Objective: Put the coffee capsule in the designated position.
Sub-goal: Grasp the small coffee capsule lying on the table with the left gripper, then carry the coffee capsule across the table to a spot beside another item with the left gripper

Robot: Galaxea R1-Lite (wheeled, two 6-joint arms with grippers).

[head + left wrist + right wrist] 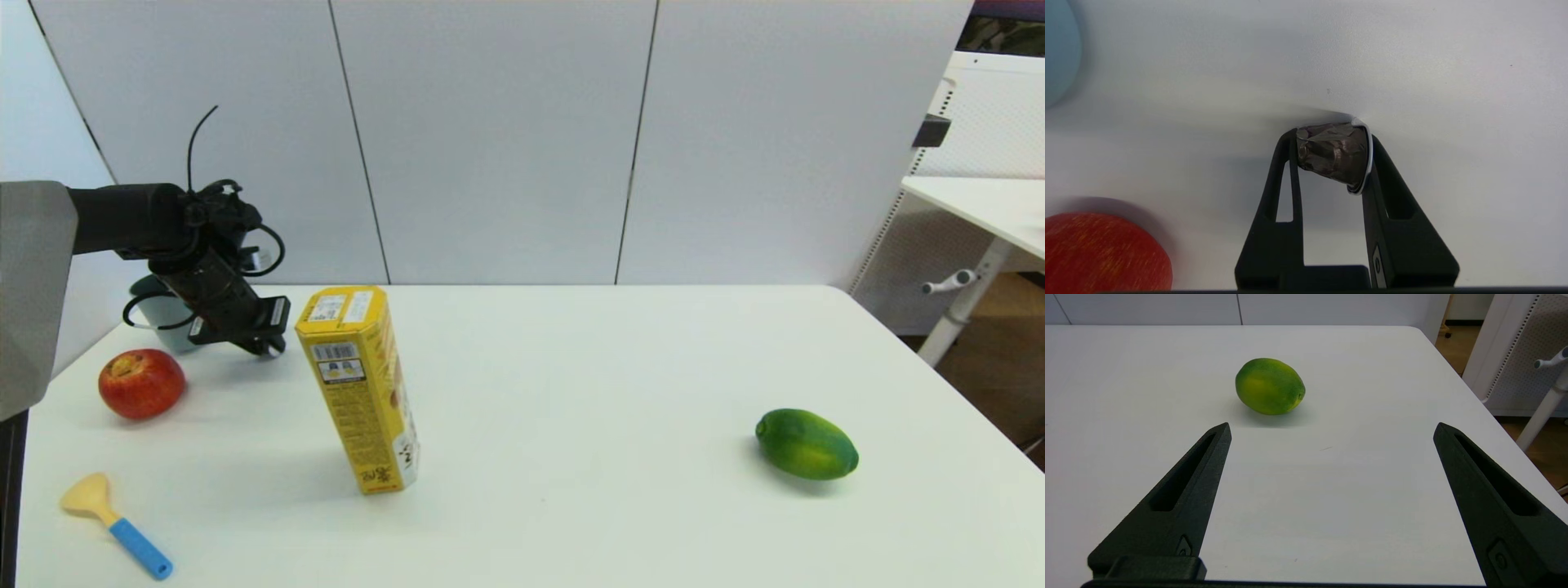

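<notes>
Coffee capsule: light, thin-walled, already dented, crushable. Left end effector clamped across base and rim; gentle squeeze advised. Right end effector spread, idle.

I count one coffee capsule, pinched in my left gripper just behind the yellow box. There is one such box, standing upright. To its left: one red apple, one light-blue cup behind it, and one spoon in front. Far to the box's right lies one green fruit. My right gripper, fingers spread wide, makes two grippers.
</notes>
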